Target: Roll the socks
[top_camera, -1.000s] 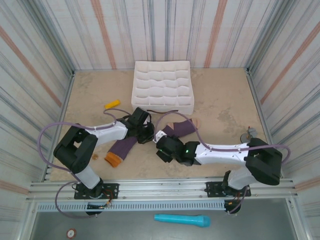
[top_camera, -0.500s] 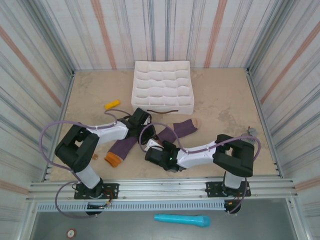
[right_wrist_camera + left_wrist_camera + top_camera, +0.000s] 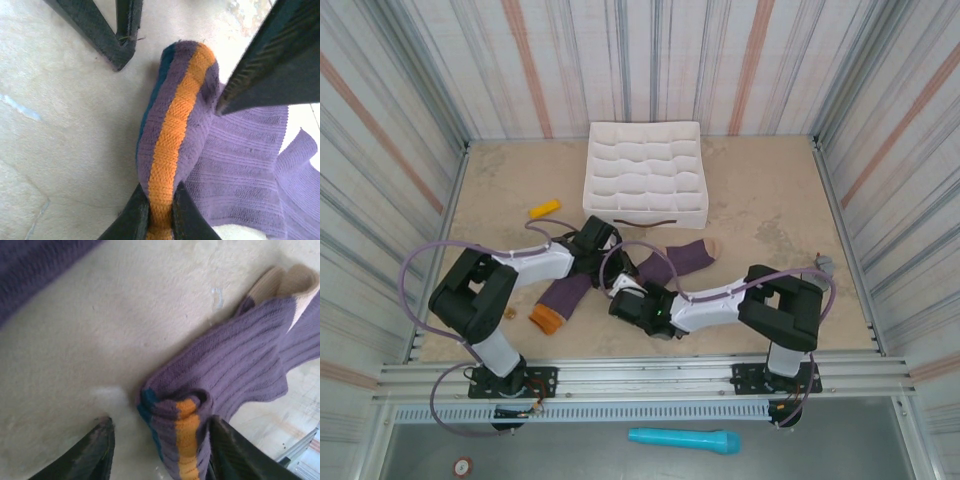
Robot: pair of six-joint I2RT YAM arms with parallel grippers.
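**Right jaws pinch sock cuff, left jaws released around it**

Right jaws clenched on the orange cuff band (image 3: 175, 125) of the held sock (image 3: 250, 165). The right fingers (image 3: 134, 220) squeeze the band from both sides at its lower end. The cuff is folded or bunched into a lump, with a thin teal stripe along one edge.

Left jaws released. The left fingers (image 3: 92, 455) stand either side of the same cuff (image 3: 186, 432), apart from the fabric on the left side; on the right I can't tell whether they touch. The right wrist view shows the same left fingers (image 3: 107, 30) flanking the top of the lump.

From above, the held sock (image 3: 675, 260) lies mid-table just in front of the white compartment tray (image 3: 690, 212). Its pale toe points right and its cuff end is under the two wrists. The left arm (image 3: 535, 262) and right arm (image 3: 720, 298) meet there.

The other sock (image 3: 565, 292) lies flat to the left, slanted, with its orange cuff toward the near edge. It is free of both jaws.

A yellow-orange marker (image 3: 544, 209) sits on the table (image 3: 760, 190) left of the tray. A teal object (image 3: 682, 440) lies on the front ledge, off the table.
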